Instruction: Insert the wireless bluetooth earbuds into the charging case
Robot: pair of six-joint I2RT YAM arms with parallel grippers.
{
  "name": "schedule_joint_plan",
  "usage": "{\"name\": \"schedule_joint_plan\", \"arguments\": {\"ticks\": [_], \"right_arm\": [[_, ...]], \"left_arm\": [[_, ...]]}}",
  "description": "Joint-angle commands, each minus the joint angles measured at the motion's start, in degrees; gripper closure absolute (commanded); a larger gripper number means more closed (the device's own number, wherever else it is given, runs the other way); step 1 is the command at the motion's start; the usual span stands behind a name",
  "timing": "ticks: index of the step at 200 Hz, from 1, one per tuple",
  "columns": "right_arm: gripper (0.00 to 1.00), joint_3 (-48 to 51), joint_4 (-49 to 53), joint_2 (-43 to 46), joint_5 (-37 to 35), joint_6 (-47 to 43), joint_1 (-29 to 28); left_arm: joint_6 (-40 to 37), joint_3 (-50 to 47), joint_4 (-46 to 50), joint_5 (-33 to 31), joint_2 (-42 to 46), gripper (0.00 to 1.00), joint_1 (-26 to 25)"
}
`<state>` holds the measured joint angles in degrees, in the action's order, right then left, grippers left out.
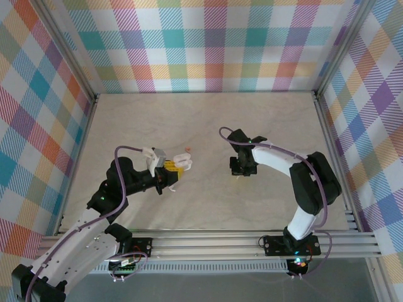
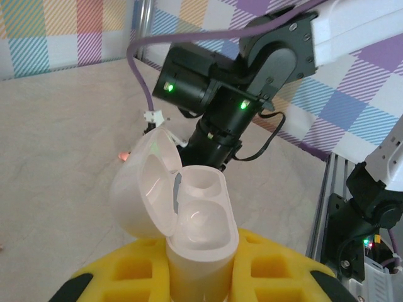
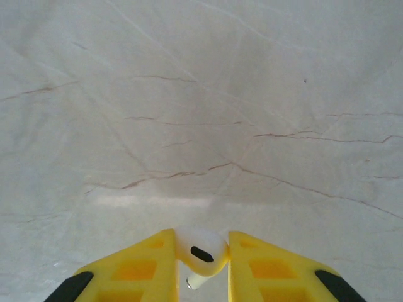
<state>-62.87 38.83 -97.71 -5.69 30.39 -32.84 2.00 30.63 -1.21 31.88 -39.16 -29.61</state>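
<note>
Right jaws pinch white earbud (image 3: pixel 203 251) at tips; shallow grip, could slip. Left jaws clamp open case (image 2: pixel 200 217); misalignment could jam.

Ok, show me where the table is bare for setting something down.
Bare: the far half of the table up to the plaid back wall, and the gap between left gripper and right gripper. Crowded: by the open charging case and reddish earbud.

table (image 1: pixel 208 113): pale marbled top | walls (image 1: pixel 208 44): pastel plaid — three sides | rail (image 1: pixel 208 242): near edge
</note>
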Motion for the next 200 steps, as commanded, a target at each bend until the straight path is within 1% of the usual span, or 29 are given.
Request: {"name": "schedule_joint_plan", "arguments": {"ticks": [1,44,87,129,200], "right_arm": [[0.77,-2.84,3.29,3.97,-2.40,-1.61,-1.71],[0.77,-5.97,6.21,8.33,-4.69,-2.79,-3.87],[0.77,-9.64,8.38,11.11,-5.73,-3.75,-6.02],[0.77,-13.23,9.12,12.10,-7.25,-4.45,-9.02],[0.77,-13.98,-0.27,16.79,-11.17,-11.21,-16.51]], "left_arm": [[0.82,-1.43,-4.96,-0.16,-1.08,1.00,-0.54],[1.21,-2.85,-9.59,-1.89,-4.57,1.00,-0.54],[2.19,-2.55,-14.29,-1.35,-9.25,1.00,-0.54],[3.00,-2.57,-17.97,-1.43,-11.07,1.00,-0.53],[2.57,-3.74,-21.11,-2.09,-12.26,1.00,-0.54]]}}
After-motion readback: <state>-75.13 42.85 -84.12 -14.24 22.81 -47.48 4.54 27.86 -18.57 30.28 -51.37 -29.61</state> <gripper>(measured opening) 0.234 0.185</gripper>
